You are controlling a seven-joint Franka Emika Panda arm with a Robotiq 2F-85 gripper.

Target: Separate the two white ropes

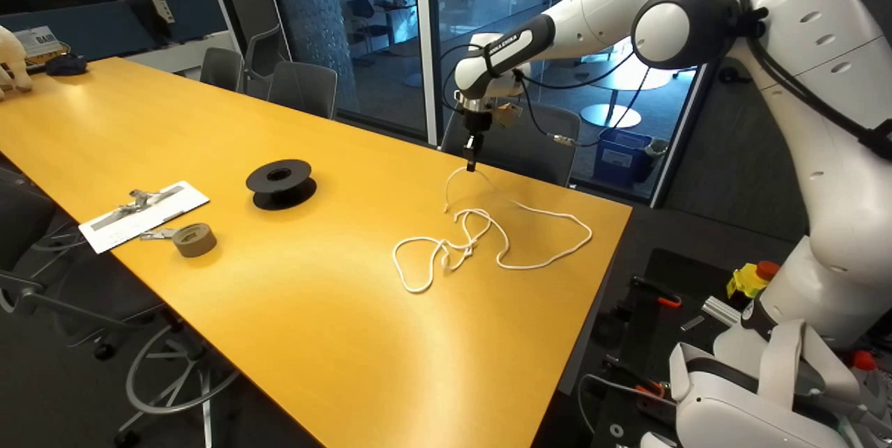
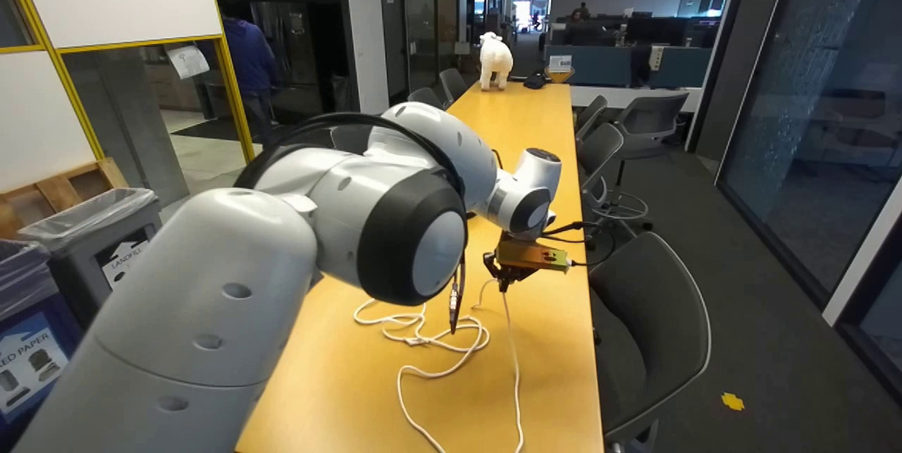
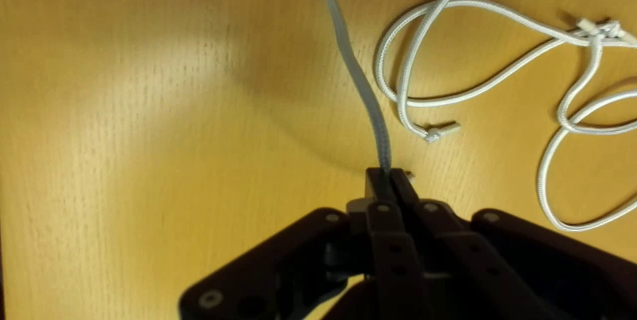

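Your tool (image 3: pixel 386 172) pinches one white rope (image 3: pixel 354 68), seemingly mid-separation; next, probably draw it clear of the other rope (image 3: pixel 542 174).

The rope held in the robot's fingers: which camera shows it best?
The wrist view: it shows the rope up close, pinched between the fingers. Both exterior views show it only as a thin pale line leading down from them.
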